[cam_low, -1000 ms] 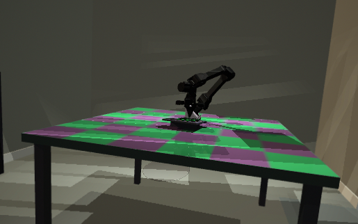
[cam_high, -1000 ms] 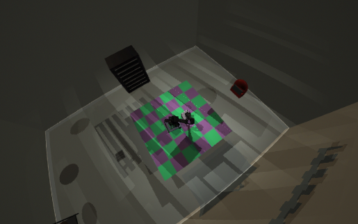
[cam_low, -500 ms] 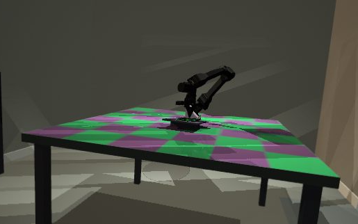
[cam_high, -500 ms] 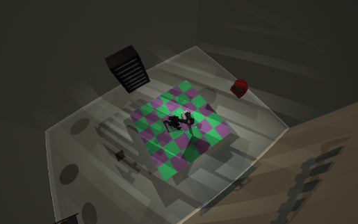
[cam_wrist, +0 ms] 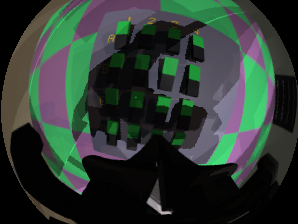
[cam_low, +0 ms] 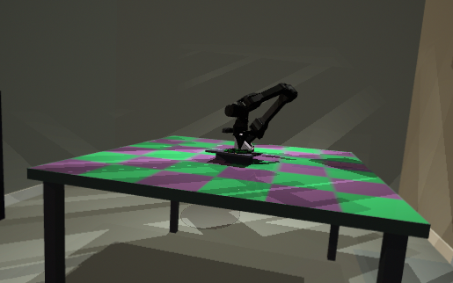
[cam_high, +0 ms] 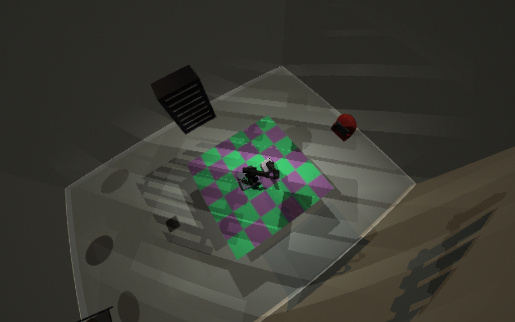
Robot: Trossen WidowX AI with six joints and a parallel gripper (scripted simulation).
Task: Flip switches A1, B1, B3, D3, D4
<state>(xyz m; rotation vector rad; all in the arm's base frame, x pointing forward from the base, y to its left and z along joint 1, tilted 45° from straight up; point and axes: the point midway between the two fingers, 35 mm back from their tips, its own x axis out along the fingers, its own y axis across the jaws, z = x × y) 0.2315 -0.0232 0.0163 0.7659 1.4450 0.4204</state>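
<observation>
The jaws [cam_low: 244, 147] are pressed fully together, gripping nothing at all, and they are pointing down at the switch panel [cam_low: 233, 155] from close above. From the side they are hanging right over the panel's top surface; whether the tips are actually touching a switch is too small to tell.

In the wrist view the closed fingers are filling the bottom of the picture as a dark mass, and the panel [cam_wrist: 149, 90] is sitting just beyond them, tilted slightly across the frame. Its dark body is carrying a grid of rocker switches [cam_wrist: 170, 71] showing green faces, with small orange lettering running along the far edge; the characters are too blurred to read with confidence.

Moving outward, the arm [cam_low: 260, 107] is folding back on itself, elbow raised high behind the wrist, the forearm dropping steeply to the panel. The panel is lying flat near the middle of the bench [cam_low: 159, 169], whose top is patterned in green and purple checks and is standing on black legs.

From overhead the arm [cam_high: 258, 175] is reading as a dark cluster at the centre of the checked bench [cam_high: 291, 197]. A black slatted cabinet [cam_high: 183, 100] is standing well apart beyond one corner, and a red object [cam_high: 344, 126] is sitting off on the floor beyond another.
</observation>
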